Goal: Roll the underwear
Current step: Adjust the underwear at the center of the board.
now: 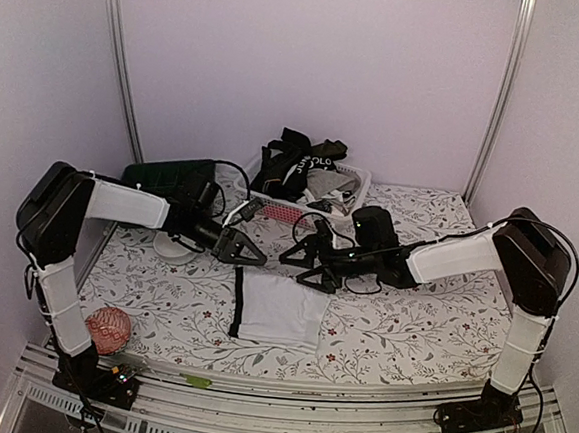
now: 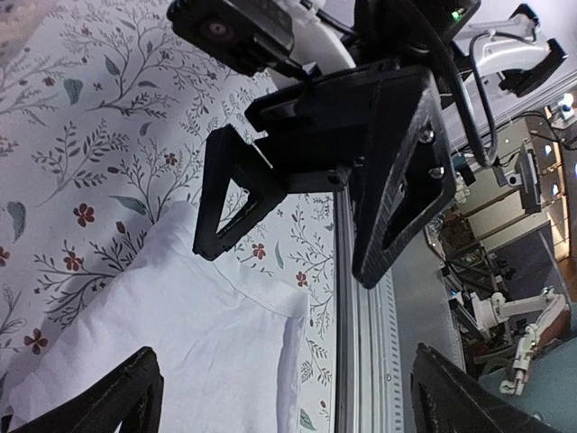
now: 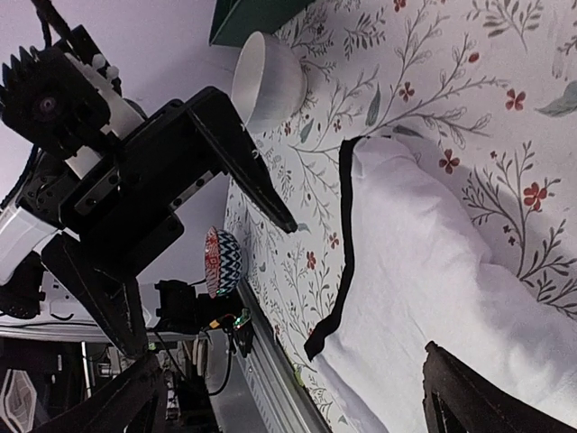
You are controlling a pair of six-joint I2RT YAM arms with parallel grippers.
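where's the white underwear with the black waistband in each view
top external: white underwear lower centre, flat on the floral tablecloth
left wrist: white underwear fills the lower left
right wrist: white underwear right half, black waistband on its left edge
shared landmark: the floral tablecloth under it

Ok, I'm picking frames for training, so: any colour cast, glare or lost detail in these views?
Top external: an overall lilac cast and soft light; the black garments in the basket merge into one dark mass. Left wrist: the white underwear reads bluish, its folds faint. Right wrist: the tablecloth print is sharp, the white underwear nearly washed out.
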